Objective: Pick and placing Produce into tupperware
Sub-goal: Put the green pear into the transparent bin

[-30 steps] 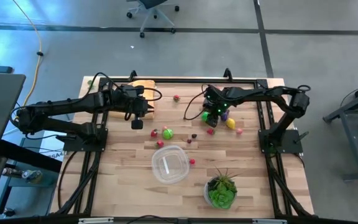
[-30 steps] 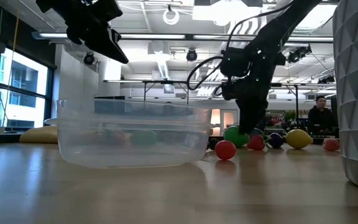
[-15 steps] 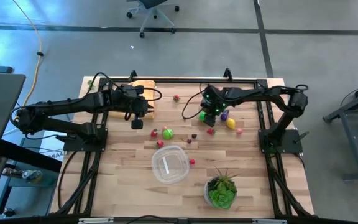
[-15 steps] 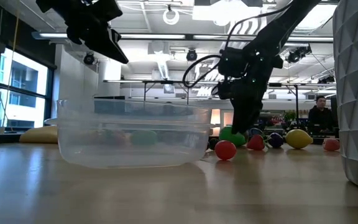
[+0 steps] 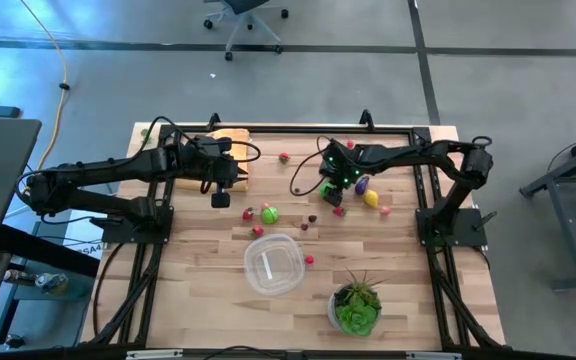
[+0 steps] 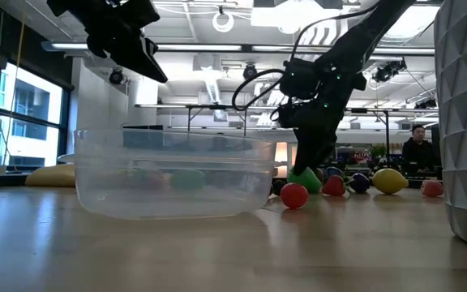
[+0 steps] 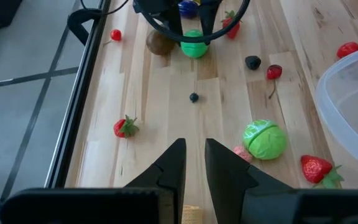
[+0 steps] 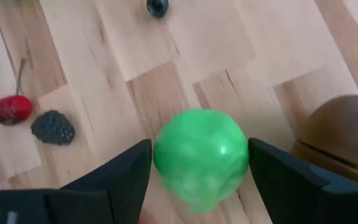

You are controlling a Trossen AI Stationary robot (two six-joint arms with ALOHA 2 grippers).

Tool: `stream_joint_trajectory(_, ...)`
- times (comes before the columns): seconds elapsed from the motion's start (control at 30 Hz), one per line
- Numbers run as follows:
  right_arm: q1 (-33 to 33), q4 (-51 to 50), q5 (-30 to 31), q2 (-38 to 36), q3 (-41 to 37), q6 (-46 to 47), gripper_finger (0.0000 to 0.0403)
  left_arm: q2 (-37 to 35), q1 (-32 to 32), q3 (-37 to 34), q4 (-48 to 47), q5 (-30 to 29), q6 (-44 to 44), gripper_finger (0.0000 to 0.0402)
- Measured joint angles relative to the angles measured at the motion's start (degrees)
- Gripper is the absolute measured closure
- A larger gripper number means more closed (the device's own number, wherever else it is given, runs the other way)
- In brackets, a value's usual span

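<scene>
My right gripper (image 5: 334, 184) is low at the far middle of the table, open around a bright green toy ball (image 8: 201, 155), which also shows in the high view (image 5: 325, 188). More produce lies around it: a brown piece (image 8: 340, 134), a purple one (image 5: 362, 184), a yellow one (image 5: 371, 198), and a cherry (image 8: 11, 107). The clear round tupperware (image 5: 273, 264) rests on its base nearer the front, with no produce in it. My left gripper (image 7: 195, 152) hovers shut and empty above the table's far left (image 5: 220, 197). My right gripper has the green ball between its two open fingers (image 8: 120, 171). The fingers slant down from the table's right side. The ball's underside sits on the table (image 6: 302, 182).
A green cabbage-like piece (image 5: 270, 214), strawberries (image 7: 125, 127), and a red ball (image 5: 309, 260) lie between the grippers and the tupperware. A white pot with a green plant (image 5: 355, 308) stands front right. A yellow thing (image 5: 233, 145) lies at the far left under my left arm.
My right gripper has gone a little toward the table's left edge, coming over the green ball so that its fingers now stand on both sides of it. The ball has stayed on the table.
</scene>
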Motion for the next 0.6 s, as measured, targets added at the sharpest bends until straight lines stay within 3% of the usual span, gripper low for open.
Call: stream_joint_trajectory(0.6,0.6,-0.8,3.5,0.0,0.0,0.9,0.0146,0.0,0.0,0.0,0.0,0.0,0.0,0.035)
